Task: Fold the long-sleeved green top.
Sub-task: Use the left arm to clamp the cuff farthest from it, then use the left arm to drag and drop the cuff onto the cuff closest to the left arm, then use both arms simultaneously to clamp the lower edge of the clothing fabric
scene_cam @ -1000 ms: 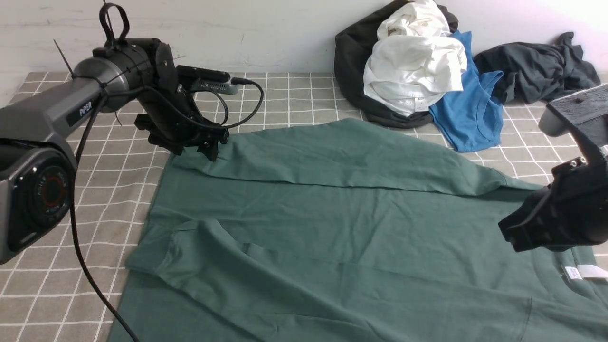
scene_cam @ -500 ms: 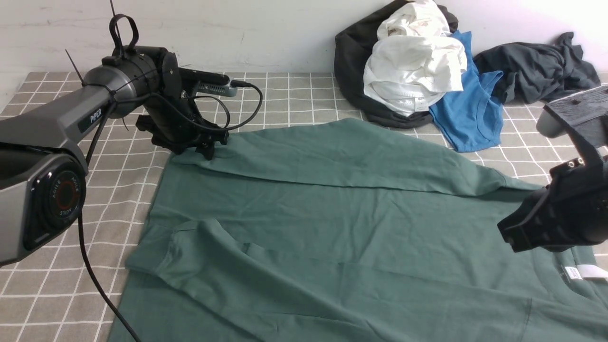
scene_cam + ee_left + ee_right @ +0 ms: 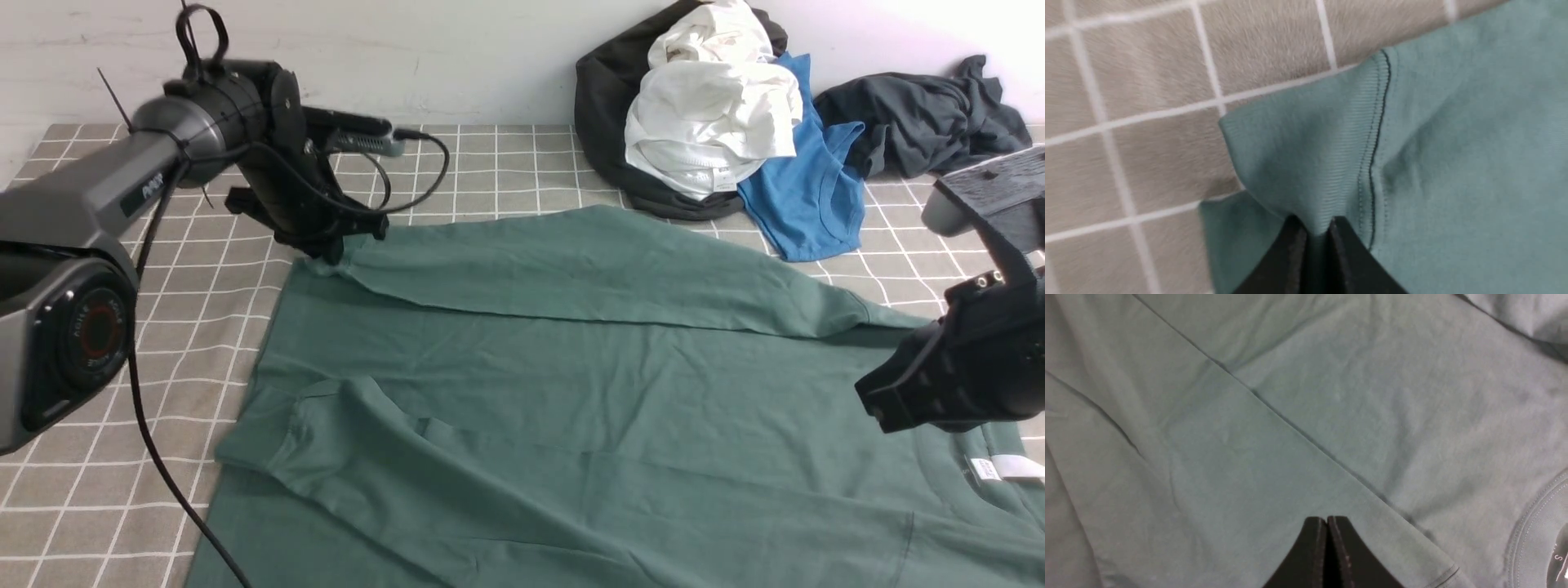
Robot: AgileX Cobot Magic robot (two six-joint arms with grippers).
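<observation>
One green top (image 3: 571, 392), cuff (image 3: 1306, 163) pinched by left hand (image 3: 1316, 228), right hand (image 3: 1327, 520) closed

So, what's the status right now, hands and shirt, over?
Left hand shut on the sleeve cuff of the green top. Right hand shut, empty, above the top. Top spread out, sleeves laid across it. Clothes pile behind, close by.

White lettering, blurred but seemingly "PiPER", is being shown on the grey link of the left arm (image 3: 90, 200). Small print, apparently "AGILE", is being displayed around the round joint cap (image 3: 82, 331). Print on the white neck label (image 3: 984, 469) of the green long-sleeved top (image 3: 571, 384) is being rendered too small for reading.
</observation>
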